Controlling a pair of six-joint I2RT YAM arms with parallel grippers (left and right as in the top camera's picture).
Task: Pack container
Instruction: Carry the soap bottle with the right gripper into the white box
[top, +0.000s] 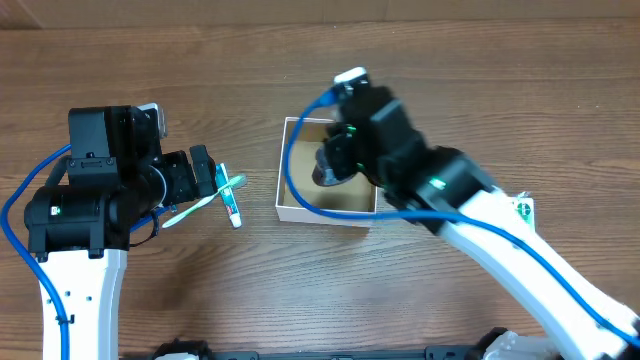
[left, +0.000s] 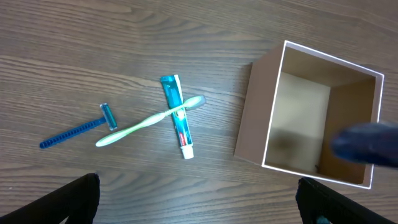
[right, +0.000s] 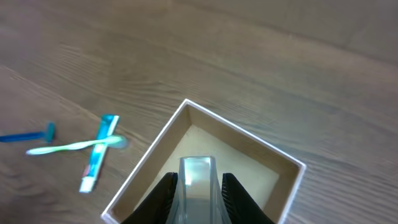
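The container (top: 290, 206) is a small white box with a brown inside, at the table's middle. It also shows in the left wrist view (left: 252, 121) and the right wrist view (right: 149, 158). My right gripper (top: 335, 165) hangs over the container's opening. In the right wrist view (right: 198, 180) it is shut on a clear plastic case (right: 197, 169), held high above the box. My left gripper (top: 212, 180) is open and empty above the table, left of the container, with its fingers wide apart (left: 198, 199).
A green toothbrush (left: 146, 123) lies across a teal toothpaste tube (left: 177, 121), with a blue razor (left: 78, 130) to their left, all left of the container. A white and green packet (top: 522, 208) peeks out beside the right arm.
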